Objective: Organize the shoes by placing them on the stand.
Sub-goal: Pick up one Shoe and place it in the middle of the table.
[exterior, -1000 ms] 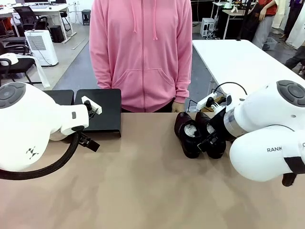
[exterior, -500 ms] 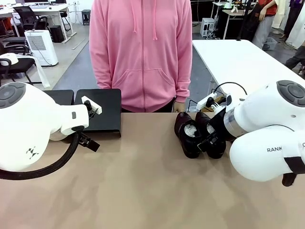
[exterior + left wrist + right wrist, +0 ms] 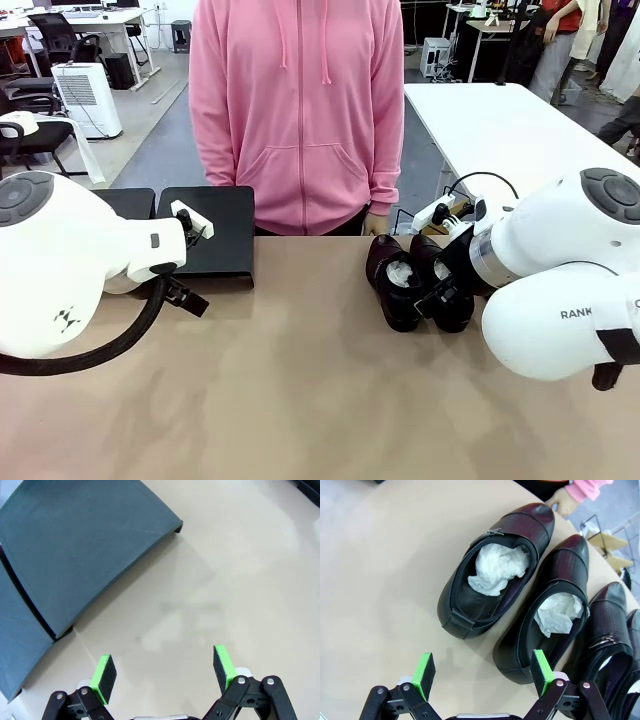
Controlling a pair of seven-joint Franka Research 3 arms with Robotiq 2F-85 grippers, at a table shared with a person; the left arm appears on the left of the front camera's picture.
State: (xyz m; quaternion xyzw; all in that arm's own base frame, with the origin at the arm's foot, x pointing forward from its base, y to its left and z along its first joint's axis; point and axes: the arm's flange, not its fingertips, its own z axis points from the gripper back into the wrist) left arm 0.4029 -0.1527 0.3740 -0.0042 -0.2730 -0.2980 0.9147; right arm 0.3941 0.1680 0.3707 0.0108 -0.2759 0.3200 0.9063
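Several black glossy shoes stuffed with white paper lie together at the table's far right. In the right wrist view the nearest shoe (image 3: pixel 490 580) and a second shoe (image 3: pixel 551 611) lie side by side, with two more shoes (image 3: pixel 606 632) beyond them. My right gripper (image 3: pixel 481 662) hovers open just above their heels, its right pad (image 3: pixel 540 669) beside the second shoe's heel. In the front view the same shoes (image 3: pixel 397 282) lie in front of my right arm. The black stand (image 3: pixel 212 232) is at the far left. My left gripper (image 3: pixel 164 672) hangs open over bare table beside the stand (image 3: pixel 85 545).
A person in a pink hoodie (image 3: pixel 297 110) stands at the far edge, one hand (image 3: pixel 375 222) resting near the shoes. A wire rack with cardboard pieces is behind the shoes, beyond the table edge. A white table (image 3: pixel 500 125) stands farther back on the right. Bare tabletop (image 3: pixel 300 380) fills the middle.
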